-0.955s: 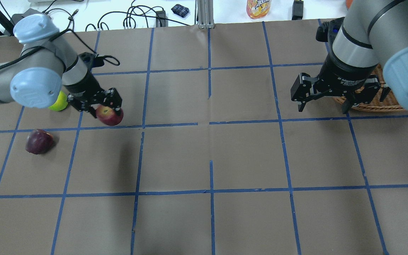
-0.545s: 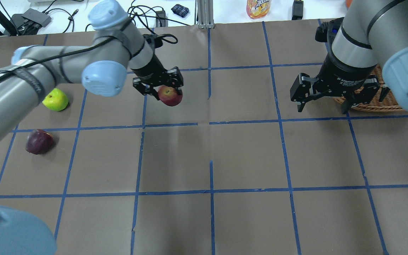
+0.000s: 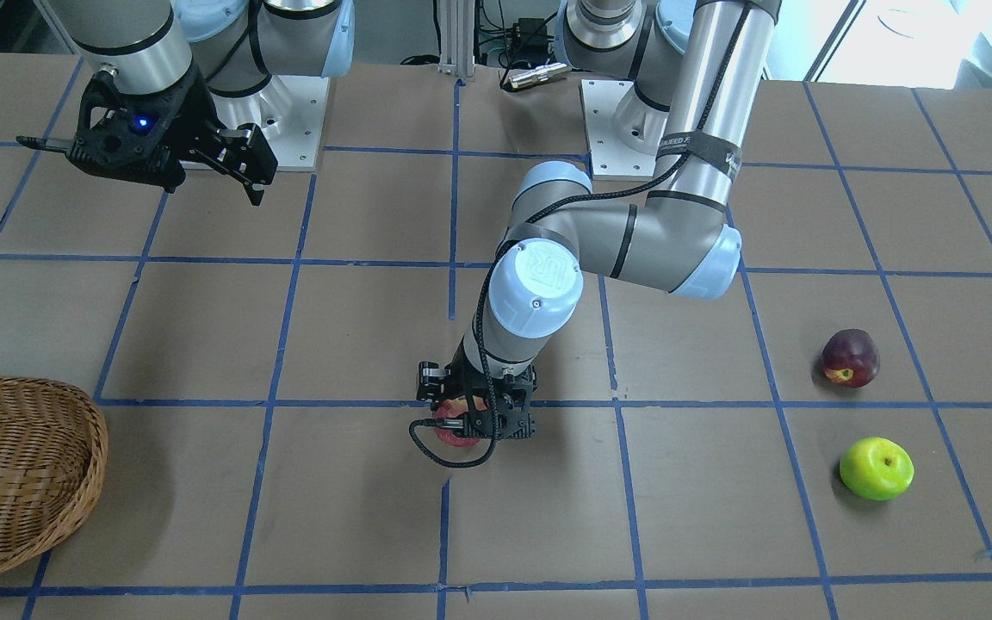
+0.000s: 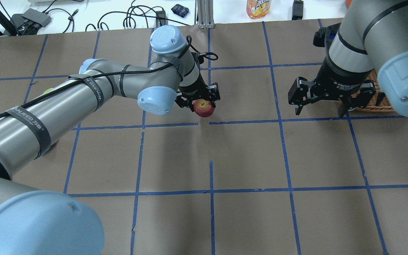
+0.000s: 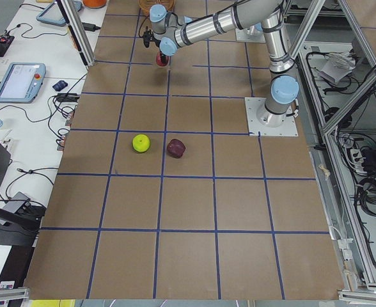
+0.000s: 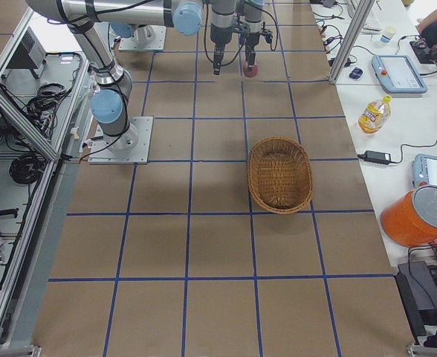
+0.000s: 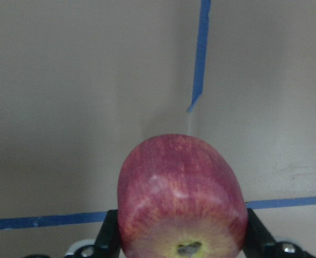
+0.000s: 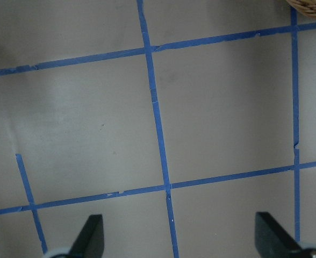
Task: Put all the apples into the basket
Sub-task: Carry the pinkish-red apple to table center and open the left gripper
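My left gripper point(image 4: 199, 102) is shut on the red apple point(image 4: 204, 108) and holds it just above the table's middle; the apple also shows in the front view point(image 3: 458, 432) and fills the left wrist view point(image 7: 182, 199). The lime green apple point(image 3: 876, 468) and the dark maroon apple point(image 3: 849, 356) lie on the table on my left side, mostly hidden behind my left arm in the overhead view. The wicker basket point(image 3: 89, 430) stands empty at my far right point(image 6: 280, 175). My right gripper point(image 4: 322, 105) is open and empty, hovering beside the basket point(image 4: 367, 106).
My left arm point(image 4: 83, 95) stretches across the table's left half. Blue tape lines grid the brown table top. A drink bottle point(image 4: 259, 7) and cables point(image 4: 136, 17) lie beyond the far edge. An orange jug point(image 6: 419, 216) and a tablet point(image 5: 18, 80) sit on the side bench.
My left gripper has carried the red apple from the left side, by the green apple, rightward to the table's middle. The right gripper has barely shifted and stays open.
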Available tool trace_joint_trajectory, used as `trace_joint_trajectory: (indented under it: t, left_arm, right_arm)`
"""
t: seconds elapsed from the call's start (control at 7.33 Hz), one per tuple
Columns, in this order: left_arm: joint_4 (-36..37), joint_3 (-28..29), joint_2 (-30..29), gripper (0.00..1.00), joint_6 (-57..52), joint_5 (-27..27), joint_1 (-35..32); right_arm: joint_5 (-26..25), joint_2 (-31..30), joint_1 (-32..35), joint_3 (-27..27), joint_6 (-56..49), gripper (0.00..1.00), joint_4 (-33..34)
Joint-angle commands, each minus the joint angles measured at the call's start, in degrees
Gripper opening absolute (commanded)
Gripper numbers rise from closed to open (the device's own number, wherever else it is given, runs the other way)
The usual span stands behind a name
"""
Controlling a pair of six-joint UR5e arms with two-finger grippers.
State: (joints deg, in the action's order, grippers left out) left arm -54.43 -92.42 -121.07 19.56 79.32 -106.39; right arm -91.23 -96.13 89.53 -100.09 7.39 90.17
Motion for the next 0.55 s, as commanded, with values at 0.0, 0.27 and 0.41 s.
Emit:
trace_joint_trajectory:
  t: [0.0, 0.27, 0.41]
  left_arm:
    - [3.96, 0.74, -0.67, 1.00, 0.66, 2.15, -0.93]
    - [-2.21, 2.05, 3.98, 1.00, -8.41, 1.81, 5.09]
    - [-10.79, 4.50, 6.96, 1.00, -13.27, 1.63, 10.27]
  right_arm:
    - [0.09, 0.16, 0.12, -0.28, -0.01, 1.00, 0.36]
    - [0.18, 1.46, 0.12, -0.28, 0.08, 1.00, 2.62]
    - [0.96, 3.04, 0.20, -0.11, 0.17, 1.00, 3.08]
